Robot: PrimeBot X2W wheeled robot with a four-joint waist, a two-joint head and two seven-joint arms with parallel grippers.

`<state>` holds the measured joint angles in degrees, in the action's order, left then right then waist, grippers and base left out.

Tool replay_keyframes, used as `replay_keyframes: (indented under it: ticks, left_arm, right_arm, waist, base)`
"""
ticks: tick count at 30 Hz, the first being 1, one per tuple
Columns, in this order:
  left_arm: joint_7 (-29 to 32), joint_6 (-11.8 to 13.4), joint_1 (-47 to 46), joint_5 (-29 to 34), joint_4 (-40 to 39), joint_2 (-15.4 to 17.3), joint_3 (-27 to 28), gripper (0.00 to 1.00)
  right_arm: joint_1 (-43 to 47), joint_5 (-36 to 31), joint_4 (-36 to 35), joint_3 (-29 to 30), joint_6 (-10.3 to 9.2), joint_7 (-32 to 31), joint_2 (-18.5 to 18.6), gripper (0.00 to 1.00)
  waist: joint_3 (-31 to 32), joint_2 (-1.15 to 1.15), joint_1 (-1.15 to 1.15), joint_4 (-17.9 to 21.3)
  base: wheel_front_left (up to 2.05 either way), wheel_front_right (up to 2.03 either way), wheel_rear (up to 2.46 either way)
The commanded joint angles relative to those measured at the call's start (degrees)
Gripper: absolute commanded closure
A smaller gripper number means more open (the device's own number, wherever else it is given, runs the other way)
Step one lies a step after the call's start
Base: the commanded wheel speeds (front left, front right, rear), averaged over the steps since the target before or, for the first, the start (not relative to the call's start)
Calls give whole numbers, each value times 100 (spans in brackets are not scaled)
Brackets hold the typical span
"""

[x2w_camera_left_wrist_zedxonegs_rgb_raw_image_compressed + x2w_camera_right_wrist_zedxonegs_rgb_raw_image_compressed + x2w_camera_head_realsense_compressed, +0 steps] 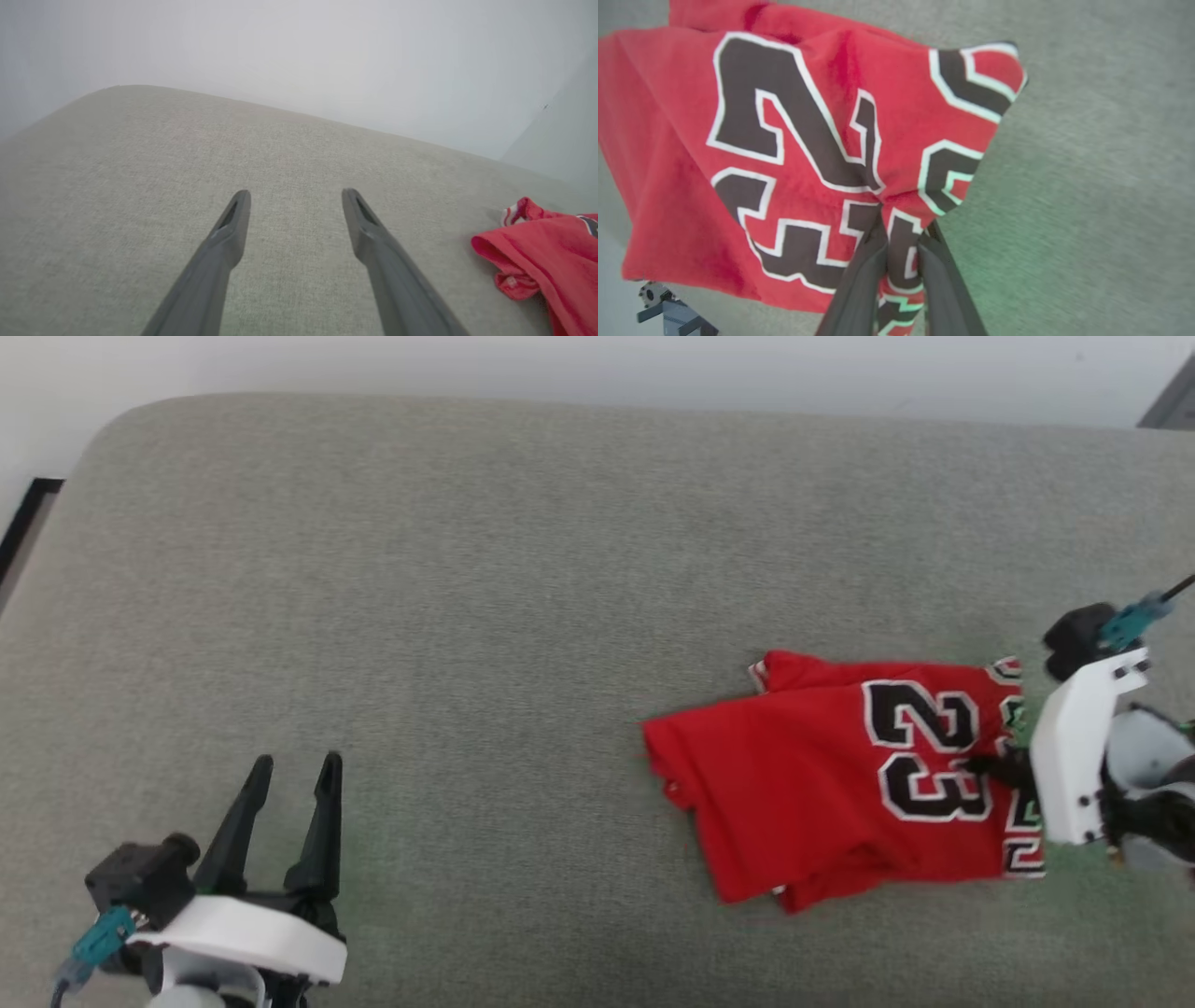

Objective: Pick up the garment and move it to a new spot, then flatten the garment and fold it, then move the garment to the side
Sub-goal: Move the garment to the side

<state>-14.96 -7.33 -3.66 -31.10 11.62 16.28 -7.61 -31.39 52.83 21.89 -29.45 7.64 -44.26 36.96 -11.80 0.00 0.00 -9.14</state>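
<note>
The garment (822, 784), a red jersey with a black white-outlined "23", lies folded on the right part of the grey cushion. My right gripper (999, 770) reaches in from the right edge and is shut on the garment's right edge. In the right wrist view its two dark fingers (859, 275) pinch a bunch of the garment (794, 140) between them. My left gripper (294, 770) rests open at the lower left, well apart from the garment, nothing between its fingers. The left wrist view shows the left gripper (295, 198) over bare cushion, with the garment's left end (537, 252) at the right.
The grey fabric cushion (467, 569) spans the whole work area, with a rounded far-left corner and a pale wall behind. A dark strip (23, 523) shows at the far left beyond the cushion.
</note>
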Motion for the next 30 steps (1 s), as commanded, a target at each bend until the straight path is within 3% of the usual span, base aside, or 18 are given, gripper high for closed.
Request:
replay_keyframes:
  ticks: [1,14,30]
  left_arm:
    - [-29,-21,-128,6,-36,21,-32,0]
    - [-29,-21,-932,170,-201,247,-557,0]
    - [-29,-21,-2255,294,-262,489,-1532,0]
  right_arm:
    - [-69,-94,-37,99,-28,52,78,100]
    - [-651,-1068,89,1025,-22,509,390,100]
    - [-1502,-2397,741,1640,-22,1540,369,100]
  waist:
    - [-49,0,0,106]
    - [-557,0,0,860]
    - [-1330,0,0,1603]
  base:
    - [0,0,0]
    - [0,0,0]
    - [0,0,0]
